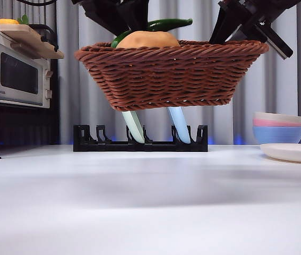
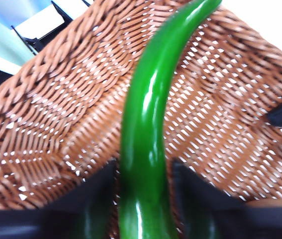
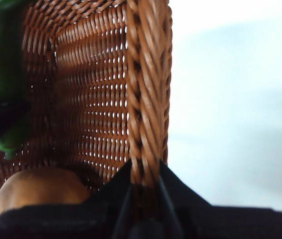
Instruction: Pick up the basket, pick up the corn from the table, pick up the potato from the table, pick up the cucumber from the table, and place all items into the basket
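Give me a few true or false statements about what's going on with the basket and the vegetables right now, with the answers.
1. The basket rests on the table. False: it hangs in the air above it.
2. The left end effector grips the cucumber over the basket. True.
3. The right end effector clamps the basket's rim. True.
4. The potato lies on the table. False: it sits in the basket.

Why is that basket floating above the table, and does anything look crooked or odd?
The basket hangs in the air, tilted, because the right hand grips its rim. The left hand holds the cucumber over it, not yet dropped in beside the potato. Nothing looks spilled or broken.
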`<action>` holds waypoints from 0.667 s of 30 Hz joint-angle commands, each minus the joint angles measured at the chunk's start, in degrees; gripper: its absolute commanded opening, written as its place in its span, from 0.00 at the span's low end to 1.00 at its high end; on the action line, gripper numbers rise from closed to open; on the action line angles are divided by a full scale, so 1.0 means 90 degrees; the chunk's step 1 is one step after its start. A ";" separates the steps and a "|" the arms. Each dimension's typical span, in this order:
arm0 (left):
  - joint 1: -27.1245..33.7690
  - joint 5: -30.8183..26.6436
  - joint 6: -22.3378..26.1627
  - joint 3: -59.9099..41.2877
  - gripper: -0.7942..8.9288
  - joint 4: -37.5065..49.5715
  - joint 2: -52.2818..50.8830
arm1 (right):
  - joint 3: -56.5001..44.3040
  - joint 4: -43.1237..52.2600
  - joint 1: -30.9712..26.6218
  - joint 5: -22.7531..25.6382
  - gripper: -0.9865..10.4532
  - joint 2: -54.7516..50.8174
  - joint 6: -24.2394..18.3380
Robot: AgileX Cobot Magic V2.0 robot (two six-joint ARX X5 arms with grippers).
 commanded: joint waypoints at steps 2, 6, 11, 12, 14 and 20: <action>0.0066 0.0007 0.0073 0.0019 0.69 0.0049 0.0012 | 0.0085 0.0126 0.0012 -0.0061 0.07 -0.0051 0.0087; 0.0080 -0.0012 0.0066 0.0294 0.69 -0.0240 0.0005 | 0.0085 0.0129 0.0012 -0.0053 0.07 -0.0049 0.0085; 0.0078 -0.0019 0.0049 0.1416 0.69 -0.1256 -0.0063 | 0.0085 0.0202 0.0012 0.0012 0.07 0.0221 0.0041; 0.0075 -0.0010 0.0049 0.1620 0.69 -0.1353 -0.0073 | 0.0085 0.0245 0.0010 0.0010 0.07 0.0328 0.0056; 0.0075 0.0000 0.0049 0.2028 0.69 -0.1503 -0.0117 | 0.0085 0.0359 0.0010 0.0010 0.07 0.0610 0.0148; 0.0090 -0.0058 0.0049 0.2467 0.69 -0.1503 -0.0175 | 0.0085 0.0476 0.0010 0.0019 0.07 0.1508 0.0401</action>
